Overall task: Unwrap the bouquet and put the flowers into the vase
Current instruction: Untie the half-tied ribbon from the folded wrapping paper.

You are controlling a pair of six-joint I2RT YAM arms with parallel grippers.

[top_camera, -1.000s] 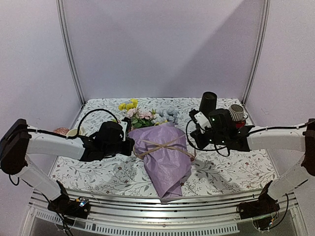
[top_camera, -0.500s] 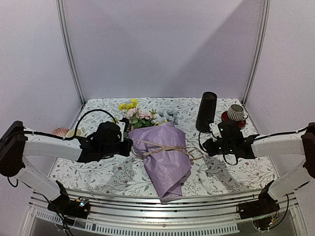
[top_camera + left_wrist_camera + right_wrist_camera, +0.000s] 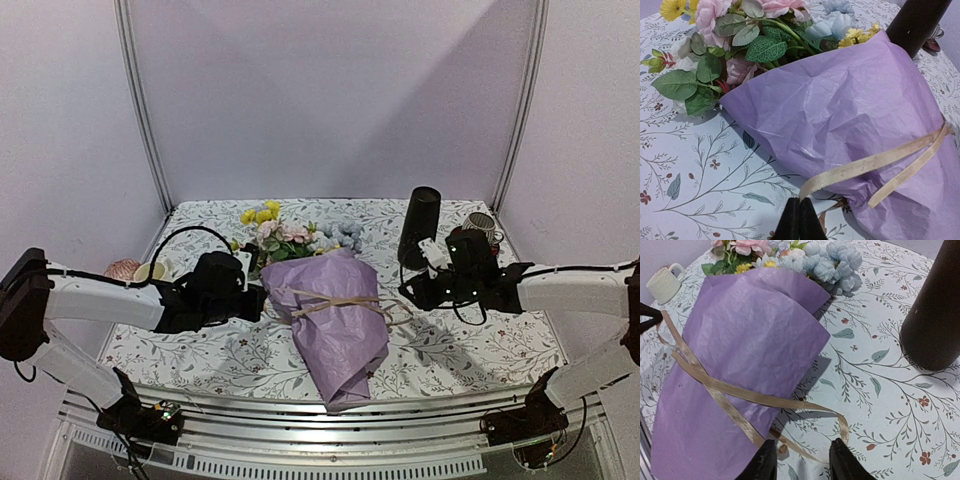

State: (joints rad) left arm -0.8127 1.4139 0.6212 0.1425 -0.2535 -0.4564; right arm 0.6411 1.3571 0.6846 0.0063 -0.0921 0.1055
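Note:
The bouquet [image 3: 335, 320] lies on the table in purple paper [image 3: 850, 110], its flowers [image 3: 290, 235] pointing to the back. A tan string [image 3: 875, 162] still crosses the paper. My left gripper [image 3: 799, 212] is shut on one end of that string, just left of the bouquet [image 3: 740, 365]. My right gripper [image 3: 802, 455] stands open low over the table at the bouquet's right side. A slack loop of the string [image 3: 805, 407] lies between and ahead of its fingers, not pinched. The black vase [image 3: 420, 225] stands upright behind the right gripper [image 3: 408, 290].
A ribbed cup on a red saucer [image 3: 482, 230] stands right of the vase [image 3: 935, 315]. A white cup [image 3: 150, 270] and a pinkish object [image 3: 122, 267] sit at the left edge. The table's front rail [image 3: 320, 425] runs below the bouquet's tip.
My right arm came down a little and its jaws opened, leaving the string slack. The left gripper drew slightly left with its string end.

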